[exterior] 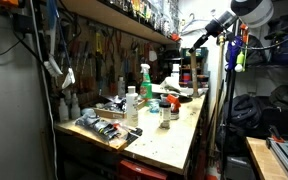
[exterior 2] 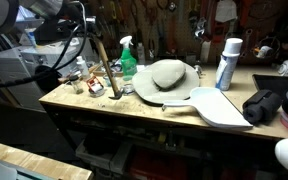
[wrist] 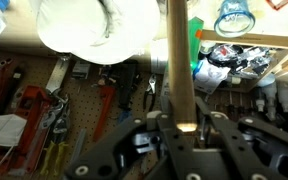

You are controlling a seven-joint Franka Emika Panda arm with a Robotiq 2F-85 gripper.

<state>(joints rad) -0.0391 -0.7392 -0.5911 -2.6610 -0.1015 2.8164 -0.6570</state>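
My gripper is shut on a long wooden stick that runs straight up the middle of the wrist view between the fingers. In an exterior view the stick slants down from the gripper to the workbench, its lower end among small bottles. A beige brimmed hat lies just beside the stick and shows pale at the top of the wrist view. In an exterior view the arm reaches in from the upper right with the gripper above the far end of the bench.
A white dustpan lies in front of the hat. A green spray bottle, a white and blue can and a black cloth stand on the bench. Tools hang on the pegboard. Bottles and clutter cover the bench.
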